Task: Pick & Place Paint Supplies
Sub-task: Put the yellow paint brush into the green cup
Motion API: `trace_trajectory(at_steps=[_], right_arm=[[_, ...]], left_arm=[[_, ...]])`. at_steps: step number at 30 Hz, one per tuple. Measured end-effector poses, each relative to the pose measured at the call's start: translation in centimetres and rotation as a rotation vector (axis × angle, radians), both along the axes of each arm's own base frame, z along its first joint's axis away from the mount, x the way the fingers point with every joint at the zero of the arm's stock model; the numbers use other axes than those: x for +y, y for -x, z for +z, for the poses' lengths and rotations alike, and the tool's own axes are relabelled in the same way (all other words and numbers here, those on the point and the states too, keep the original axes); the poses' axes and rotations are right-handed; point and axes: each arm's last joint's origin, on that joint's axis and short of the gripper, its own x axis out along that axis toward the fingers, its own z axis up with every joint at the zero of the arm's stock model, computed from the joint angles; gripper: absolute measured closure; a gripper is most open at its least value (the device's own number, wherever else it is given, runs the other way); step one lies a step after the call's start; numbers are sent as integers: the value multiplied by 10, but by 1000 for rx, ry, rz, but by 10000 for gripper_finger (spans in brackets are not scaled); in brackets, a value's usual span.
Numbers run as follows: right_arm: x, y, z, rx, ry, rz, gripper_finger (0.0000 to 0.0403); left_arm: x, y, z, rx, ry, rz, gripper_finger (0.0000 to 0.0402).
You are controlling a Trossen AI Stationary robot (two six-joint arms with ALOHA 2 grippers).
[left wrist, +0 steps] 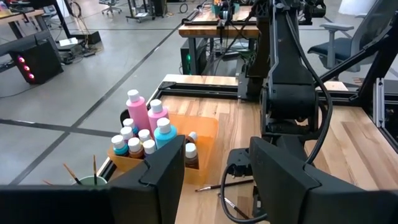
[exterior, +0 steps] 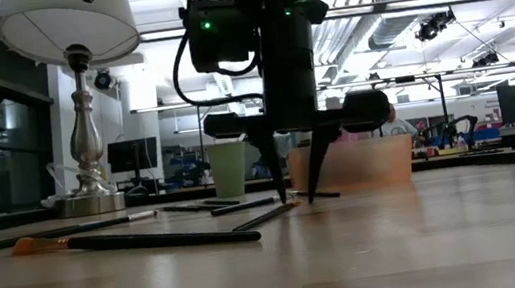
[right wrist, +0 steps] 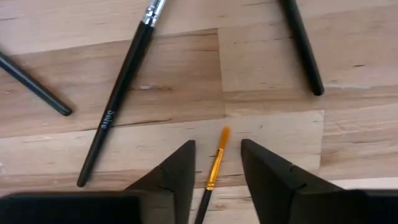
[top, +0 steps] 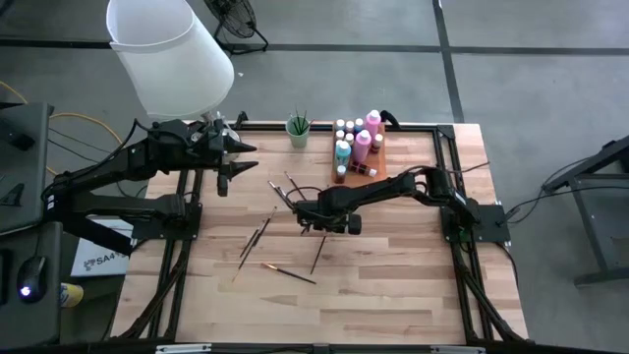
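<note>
Two jaws straddle one orange-tipped paintbrush [right wrist: 216, 163] at the table's [top: 393, 295] middle.

Reaching in from the right, the right gripper [top: 316, 222] points straight down with its tips at the wood, one finger on each side of the thin handle; a gap shows on both sides, so the brush lies between parted jaws and is not yet clamped. That stance fits a pinch across the handle. Several other dark-handled brushes [top: 257, 236] lie scattered just left and near of it, flat on the wood and some of them close together, likely waiting their turn. At the far edge a green cup [top: 298, 129] already holds brushes upright, and beside it an orange tray [top: 369, 157] keeps the paint bottles [top: 362, 145] packed together. Idle at far left, the left gripper [top: 236, 162] hovers half open and empty, below the white lampshade [top: 167, 49].
</note>
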Motion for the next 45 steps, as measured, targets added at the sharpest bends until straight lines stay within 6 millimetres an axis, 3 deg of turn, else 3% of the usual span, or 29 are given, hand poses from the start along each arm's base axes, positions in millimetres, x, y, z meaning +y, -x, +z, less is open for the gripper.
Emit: trace_trajectory(at_steps=[7, 16, 24, 29, 38, 45], right_arm=[[1, 1, -2, 14, 0, 16, 350], [1, 2, -3, 16, 6, 84, 395], [2, 0, -2, -6, 12, 167, 399], [5, 1, 14, -56, 75, 191, 399], [13, 18, 96, -246, 319, 260, 399], [19, 46, 183, -458, 677, 447, 399]], left_arm=[[0, 0, 0, 0, 0, 0, 226], [0, 0, 0, 0, 0, 0, 226], [0, 0, 0, -1, 0, 0, 226], [0, 0, 0, -1, 0, 1, 226], [1, -2, 0, 3, 1, 1, 226], [1, -14, -4, 18, 60, -79, 226]])
